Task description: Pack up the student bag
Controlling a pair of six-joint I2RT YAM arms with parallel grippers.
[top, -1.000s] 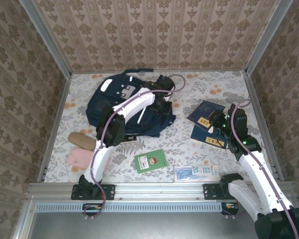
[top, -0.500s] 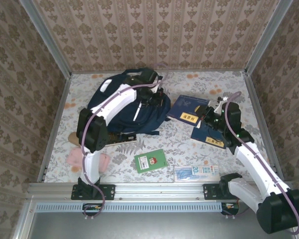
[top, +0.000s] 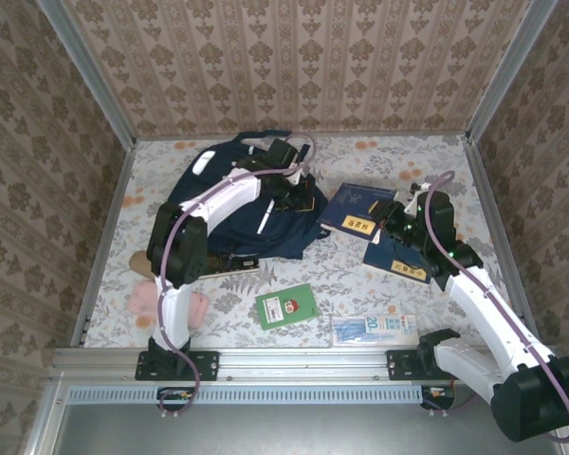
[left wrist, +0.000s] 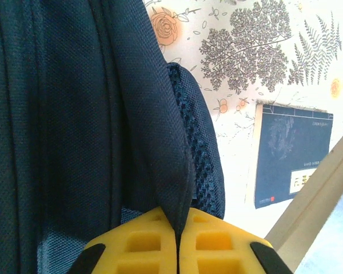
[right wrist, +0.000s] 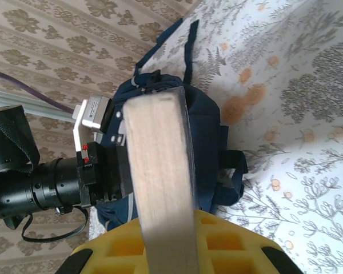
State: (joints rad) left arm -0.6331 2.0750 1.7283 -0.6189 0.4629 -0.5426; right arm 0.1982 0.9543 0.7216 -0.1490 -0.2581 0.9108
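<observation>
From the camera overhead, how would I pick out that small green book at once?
Find the big navy bag at the back left. Come from it toward the near edge: the green book lies flat there, left of a clear packet. It is the only green thing, with a small red and white picture on its cover.

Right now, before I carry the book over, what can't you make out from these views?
- Whether the student bag is unzipped: in the top view the left arm lies across it. The left wrist view sits too close, on a fold pinched in the jaws.
- Cover of the held book: the right wrist view faces its page edge.
- Pink thing: in the top view, the left arm covers part.
</observation>
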